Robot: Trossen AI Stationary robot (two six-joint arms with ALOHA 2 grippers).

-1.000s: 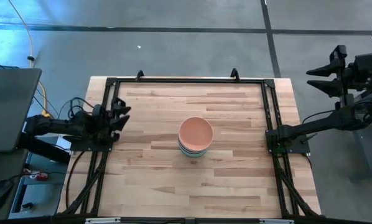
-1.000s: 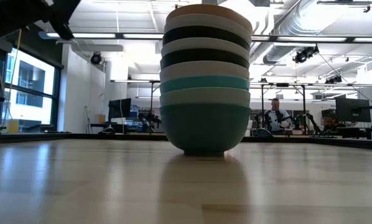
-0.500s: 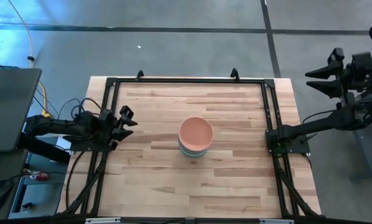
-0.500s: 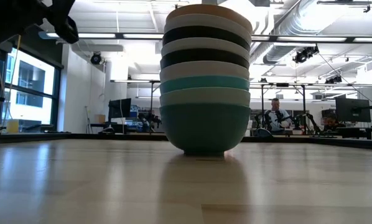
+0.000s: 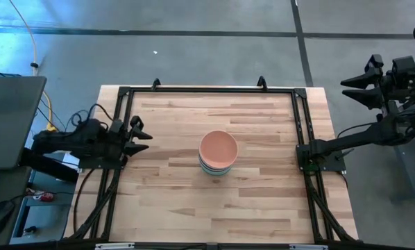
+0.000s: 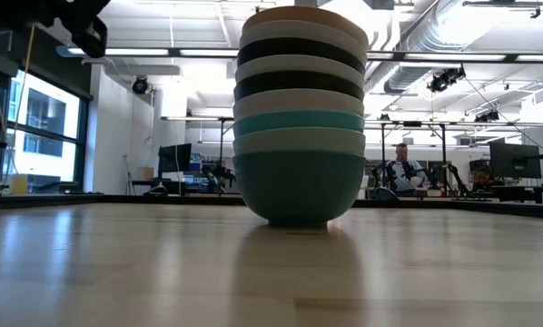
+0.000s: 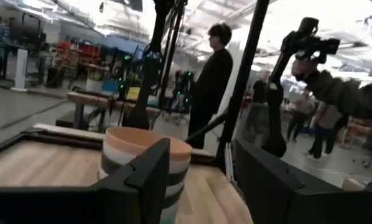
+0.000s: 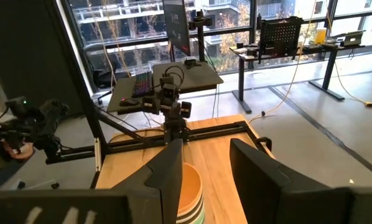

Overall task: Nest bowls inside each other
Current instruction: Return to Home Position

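While the bowls (image 5: 218,148) are sitting nested on the table (image 5: 263,198), the left gripper (image 5: 141,130) is drifting along the left edge, fingers part open; the right gripper (image 5: 348,90) is idling off-table, part open too.

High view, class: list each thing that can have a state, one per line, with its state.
bowls: nested in one upright stack at the middle of the table, salmon-pink bowl on top.
left gripper: part open, empty, near the table's left edge.
right gripper: part open, empty, off the table's right side.
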